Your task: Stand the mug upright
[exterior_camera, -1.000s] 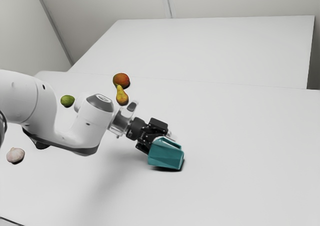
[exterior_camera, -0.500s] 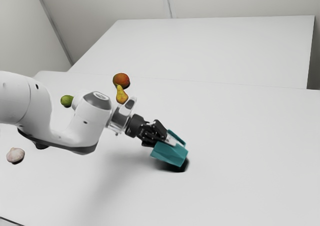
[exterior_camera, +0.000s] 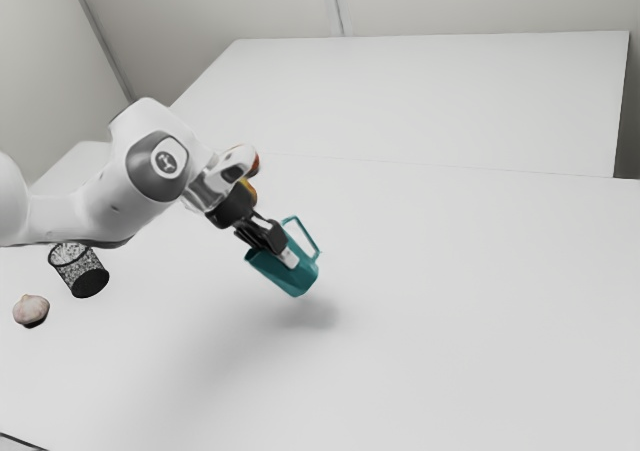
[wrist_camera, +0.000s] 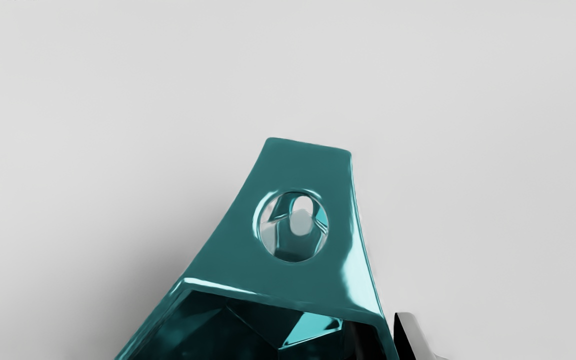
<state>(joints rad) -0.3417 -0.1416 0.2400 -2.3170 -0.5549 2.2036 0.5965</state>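
Note:
My gripper (exterior_camera: 280,249) is shut on the wall of the teal mug (exterior_camera: 295,274), holding it above the table with its shadow on the surface below. The mug is tilted, its open end toward my hand and its base lower, toward the exterior view's right; the handle stands out on the upper right side. In the wrist view, the mug (wrist_camera: 308,170) shows its handle and part of its dark interior, with one finger (wrist_camera: 415,335) outside the wall and a dark shape just inside the rim.
A black mesh cup (exterior_camera: 82,271) and a garlic bulb (exterior_camera: 31,310) are on the table (exterior_camera: 450,321) at the exterior view's left. An orange-red fruit (exterior_camera: 255,163) and a yellow pear (exterior_camera: 249,191) are partly hidden behind my hand.
My hand has risen and moved back toward the exterior view's left, carrying the mug off the table. The mug has turned, its base now pointing down more steeply. The mesh cup has come into sight.

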